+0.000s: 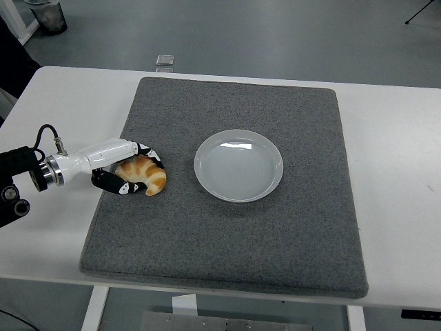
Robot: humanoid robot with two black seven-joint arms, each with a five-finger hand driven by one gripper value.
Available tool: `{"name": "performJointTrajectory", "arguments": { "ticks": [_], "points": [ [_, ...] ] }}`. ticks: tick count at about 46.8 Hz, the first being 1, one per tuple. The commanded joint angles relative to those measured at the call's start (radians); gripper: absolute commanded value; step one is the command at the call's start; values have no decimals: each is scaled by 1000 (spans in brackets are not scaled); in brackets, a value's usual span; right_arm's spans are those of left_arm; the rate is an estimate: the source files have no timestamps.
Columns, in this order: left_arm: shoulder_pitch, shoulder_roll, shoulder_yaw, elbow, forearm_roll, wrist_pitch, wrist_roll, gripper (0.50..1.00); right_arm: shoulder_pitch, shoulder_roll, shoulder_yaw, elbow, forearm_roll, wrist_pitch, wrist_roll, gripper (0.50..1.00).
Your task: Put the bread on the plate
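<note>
Gripping the bread (142, 176) on the grey mat (227, 227), the left hand (124, 172) was seen left of the plate (238, 165), so travel was judged rightward.

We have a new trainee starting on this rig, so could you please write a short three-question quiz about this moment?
1. True or false: the croissant already lies on the plate.
2. Which hand grasps the croissant? A) left hand B) right hand C) a person's hand
3. Fill in: the plate stands on the grey ____, to the croissant's right in the head view.

Key: 1 false, it lies on the mat beside the empty plate; 2 A; 3 mat.
</note>
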Motion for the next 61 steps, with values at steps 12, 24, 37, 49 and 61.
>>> {"name": "performJointTrajectory", "arguments": {
  "ticks": [12,24,37,49,61],
  "points": [
    [-101,44,-7,5,-7,-3,-36,500,0,0,0,0,1,0,0,952],
    [-299,144,-7,8,-33,-52,-127,500,0,0,0,0,1,0,0,952],
    [-509,147,-7,84,-99,-224,-127,500,0,0,0,0,-1,0,0,954],
    [-555,103,-1,83,-113,-247,-125,500,0,0,0,0,-1,0,0,952],
    [-623,-32,-1,83,-123,-279,-122,500,0,0,0,0,-1,0,0,952]
  ]
}}
